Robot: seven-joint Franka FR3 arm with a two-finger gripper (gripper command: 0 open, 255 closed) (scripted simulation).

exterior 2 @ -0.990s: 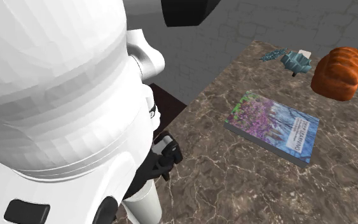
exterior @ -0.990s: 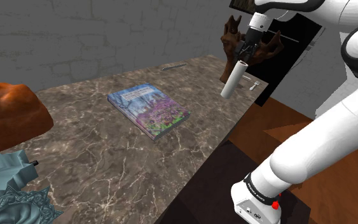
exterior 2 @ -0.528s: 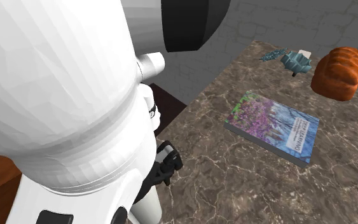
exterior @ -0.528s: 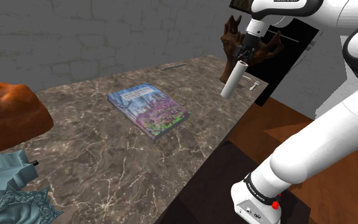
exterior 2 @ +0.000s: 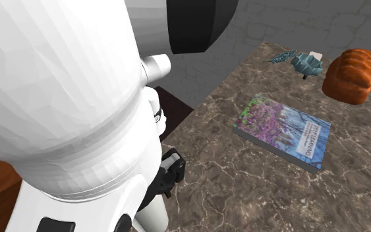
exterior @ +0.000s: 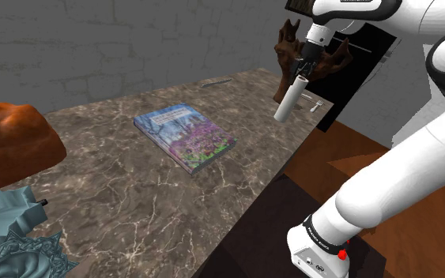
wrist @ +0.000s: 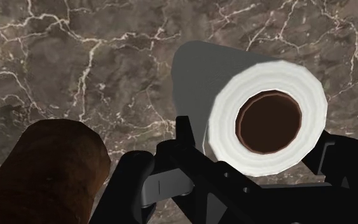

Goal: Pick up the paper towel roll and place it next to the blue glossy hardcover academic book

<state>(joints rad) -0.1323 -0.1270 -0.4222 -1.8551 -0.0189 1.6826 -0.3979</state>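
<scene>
So, starting closest in the shoulder view: one teal ridged ornament [exterior: 7, 225] sat at the near corner of the table [exterior: 126, 209]. Just behind it was one orange-brown lump [exterior: 11, 142], rounded and ribbed a bit like a loaf. The tabletop was brown marble with pale veins running all over it.

Further back, roughly mid-table, one book [exterior: 184, 137] lay flat, a hardcover with a blue edge and a purple-pink flowery cover. The second exterior view showed the same book [exterior 2: 281, 131] with the loaf-like lump [exterior 2: 350, 74] and the teal ornament [exterior 2: 307, 62] beyond it.

Past that, at the table's far corner toward the shoulder view's right, the single paper towel roll [exterior: 288, 101] stood upright on the table, well apart from the book. The black gripper [exterior: 301, 69] was open around its upper end. From the wrist, the roll [wrist: 266, 118] was a white cylinder with a brown core, and the gripper's open fingers were on both sides of it, marble underneath.

Farthest back stood one dark brown, gnarly wooden piece [exterior: 290, 46]. A small silvery fork [exterior: 317, 103] lay near the table's edge just beside the roll.
</scene>
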